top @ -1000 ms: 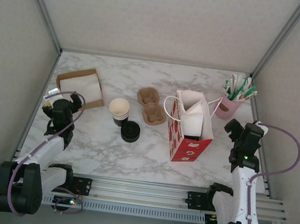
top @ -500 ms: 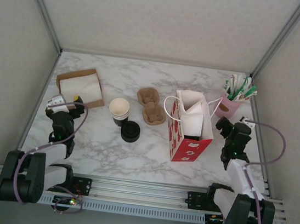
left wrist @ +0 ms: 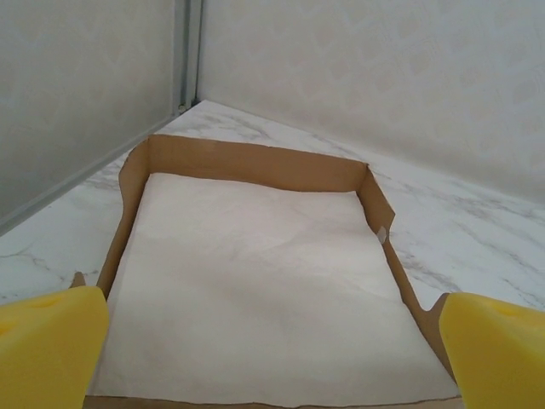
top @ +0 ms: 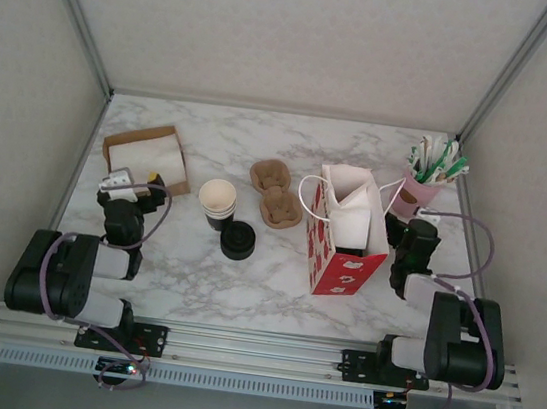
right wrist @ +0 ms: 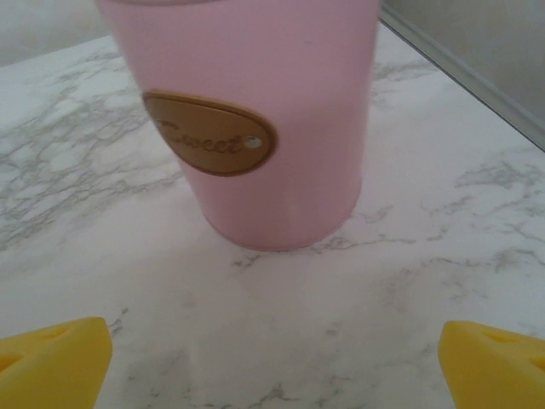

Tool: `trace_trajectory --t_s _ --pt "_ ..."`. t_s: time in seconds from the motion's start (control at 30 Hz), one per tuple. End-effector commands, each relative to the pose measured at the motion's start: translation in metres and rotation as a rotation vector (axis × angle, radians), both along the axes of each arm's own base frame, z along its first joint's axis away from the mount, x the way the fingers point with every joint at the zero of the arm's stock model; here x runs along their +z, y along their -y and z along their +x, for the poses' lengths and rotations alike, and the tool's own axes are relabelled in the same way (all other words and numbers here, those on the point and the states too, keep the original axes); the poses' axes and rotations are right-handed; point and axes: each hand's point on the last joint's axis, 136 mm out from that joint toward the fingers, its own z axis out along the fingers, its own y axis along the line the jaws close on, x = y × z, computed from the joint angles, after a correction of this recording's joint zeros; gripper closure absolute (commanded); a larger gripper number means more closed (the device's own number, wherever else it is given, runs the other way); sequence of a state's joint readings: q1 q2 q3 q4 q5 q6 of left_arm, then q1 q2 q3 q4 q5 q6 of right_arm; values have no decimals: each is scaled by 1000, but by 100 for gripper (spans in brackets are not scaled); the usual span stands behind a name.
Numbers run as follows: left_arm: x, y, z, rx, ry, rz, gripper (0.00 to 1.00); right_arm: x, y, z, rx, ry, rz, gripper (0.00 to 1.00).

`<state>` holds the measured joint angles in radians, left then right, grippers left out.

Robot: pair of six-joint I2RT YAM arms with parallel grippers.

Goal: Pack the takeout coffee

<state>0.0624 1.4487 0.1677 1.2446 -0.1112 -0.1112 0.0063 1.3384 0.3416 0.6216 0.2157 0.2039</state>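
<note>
White marble desk (top: 273, 285), grey-veined, inside pale panel walls. From above, a red paper bag (top: 344, 262) stands open right of centre. The takeout coffee (top: 351, 242) seems to be the dark shape low inside it, too shadowed to be sure.

The left wrist view adds a shallow brown cardboard tray (left wrist: 255, 162) lined with creased white paper (left wrist: 255, 281), the left pincer (left wrist: 272, 345) spread wide and empty.

The right pincer (right wrist: 272, 358), equally wide and empty, faces a smooth pink tub (right wrist: 255, 128) with an oval tan label (right wrist: 209, 134). The top view shows green-and-white sticks (top: 436, 160) in it.
</note>
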Motion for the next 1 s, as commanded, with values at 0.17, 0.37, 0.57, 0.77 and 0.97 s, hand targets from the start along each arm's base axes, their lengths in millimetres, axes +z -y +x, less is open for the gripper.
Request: trace_trajectory --t_s 0.17,0.37,0.57,0.77,0.97 --pt "9 6 9 -34 44 26 0 11 -14 23 80 57 -82 1" --pt "6 6 10 -37 44 28 1 4 -29 28 172 55 -92 1" --pt "3 11 14 -70 23 37 1 -6 -43 32 241 43 -104 1" --pt "2 13 19 -73 8 45 1 -7 -43 32 241 40 -104 1" --pt "2 14 19 -73 8 48 0 -8 -51 33 287 33 -101 1"
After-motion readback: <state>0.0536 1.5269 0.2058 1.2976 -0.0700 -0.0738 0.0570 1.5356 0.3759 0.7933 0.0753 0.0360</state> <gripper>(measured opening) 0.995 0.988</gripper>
